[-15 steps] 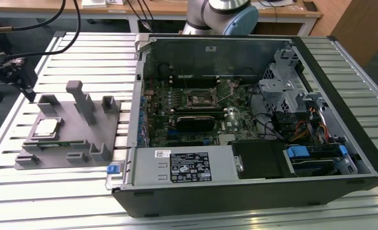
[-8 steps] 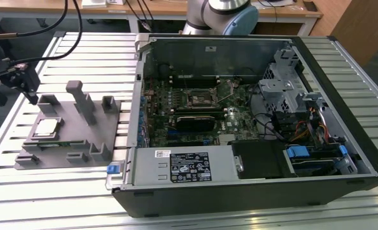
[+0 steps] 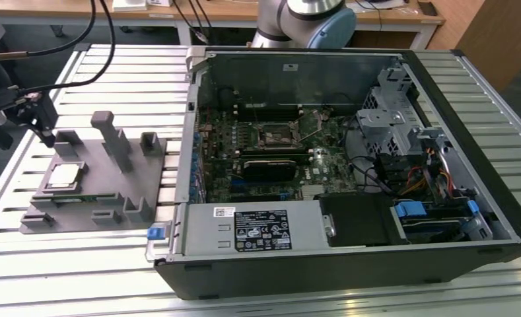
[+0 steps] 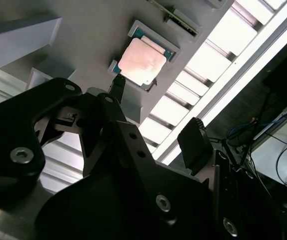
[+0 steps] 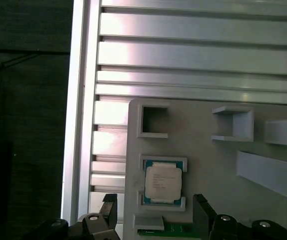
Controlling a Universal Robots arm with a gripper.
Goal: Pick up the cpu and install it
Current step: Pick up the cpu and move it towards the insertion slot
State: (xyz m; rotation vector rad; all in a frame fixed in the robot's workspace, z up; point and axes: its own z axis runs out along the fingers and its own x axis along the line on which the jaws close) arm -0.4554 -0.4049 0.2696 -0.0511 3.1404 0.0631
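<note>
claw [image 3: 44,135] released, at the cpu's [image 3: 64,175] 11 o'clock in the exterior view; i judge pickup approach; grasp needs centring.

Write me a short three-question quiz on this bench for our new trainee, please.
1. True or false: the cpu lies in its pocket on the grey fixture.
2. Choose one. The gripper is: A) shut on the cpu; B) open, holding nothing; C) shut, holding nothing.
3. Fill the gap: in the exterior view, the fixture stands on the exterior view's ____ of the open computer case.

Key: 1 true; 2 B; 3 left.
</note>
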